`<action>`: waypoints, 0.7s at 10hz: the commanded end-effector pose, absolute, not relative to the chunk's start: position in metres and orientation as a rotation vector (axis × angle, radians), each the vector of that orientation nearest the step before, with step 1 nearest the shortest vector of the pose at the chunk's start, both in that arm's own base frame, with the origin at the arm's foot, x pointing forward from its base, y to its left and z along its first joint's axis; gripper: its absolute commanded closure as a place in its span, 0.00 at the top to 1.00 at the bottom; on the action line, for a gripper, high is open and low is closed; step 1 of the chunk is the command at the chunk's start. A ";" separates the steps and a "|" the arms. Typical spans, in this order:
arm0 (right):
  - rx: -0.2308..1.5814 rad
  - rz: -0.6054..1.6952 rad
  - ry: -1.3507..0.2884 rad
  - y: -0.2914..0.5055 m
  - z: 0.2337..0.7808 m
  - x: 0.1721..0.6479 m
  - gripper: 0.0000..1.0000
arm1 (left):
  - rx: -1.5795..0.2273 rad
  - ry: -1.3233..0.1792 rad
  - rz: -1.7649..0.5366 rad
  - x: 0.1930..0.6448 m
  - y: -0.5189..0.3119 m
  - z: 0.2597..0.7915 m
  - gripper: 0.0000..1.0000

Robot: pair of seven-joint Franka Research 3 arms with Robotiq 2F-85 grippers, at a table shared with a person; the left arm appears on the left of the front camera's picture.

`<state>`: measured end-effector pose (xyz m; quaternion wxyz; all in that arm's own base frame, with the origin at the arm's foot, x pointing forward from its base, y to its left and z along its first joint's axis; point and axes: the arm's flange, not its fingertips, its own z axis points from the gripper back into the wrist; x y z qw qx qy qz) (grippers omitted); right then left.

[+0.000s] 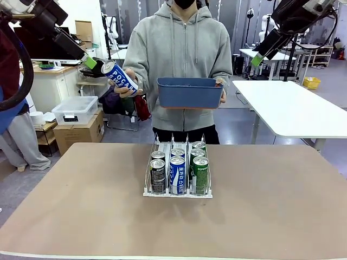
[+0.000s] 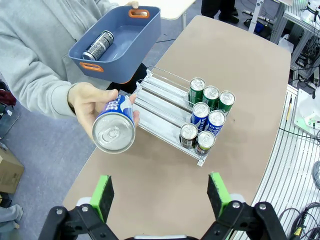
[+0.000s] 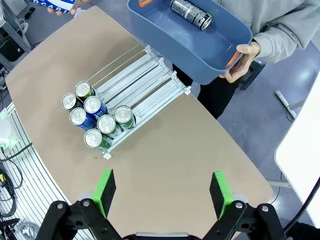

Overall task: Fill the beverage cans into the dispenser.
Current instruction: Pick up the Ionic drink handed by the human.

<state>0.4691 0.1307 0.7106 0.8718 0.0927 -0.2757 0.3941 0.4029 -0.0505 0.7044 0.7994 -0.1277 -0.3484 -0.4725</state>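
The white wire dispenser (image 1: pixel 178 194) stands mid-table with several beverage cans (image 1: pixel 177 173) upright at its front end: black in the left lane, blue-and-white in the middle, green on the right. Across the table, a person's hand holds a blue-and-white Pocari can (image 1: pixel 120 77) tilted toward my left gripper (image 1: pixel 89 61). In the left wrist view that can (image 2: pixel 115 129) points its silver top at the open left gripper (image 2: pixel 160 195), a short way beyond the pads. My right gripper (image 1: pixel 257 58) hangs high and open; its view (image 3: pixel 162 192) looks down on the dispenser (image 3: pixel 137 75).
The person's other hand holds a blue plastic bin (image 1: pixel 190 93) above the table's far edge, with one black can (image 2: pixel 98 45) lying inside. A white table (image 1: pixel 293 103) stands behind on the right, boxes (image 1: pixel 76 122) on the left.
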 end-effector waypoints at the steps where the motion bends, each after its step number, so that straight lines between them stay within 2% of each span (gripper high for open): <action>1: 0.193 0.823 -0.576 0.129 0.710 0.467 1.00 | -0.271 -0.748 -1.007 0.404 -0.049 0.704 1.00; 7: 0.193 0.823 -0.576 0.129 0.710 0.467 1.00 | -0.271 -0.748 -1.007 0.404 -0.049 0.704 1.00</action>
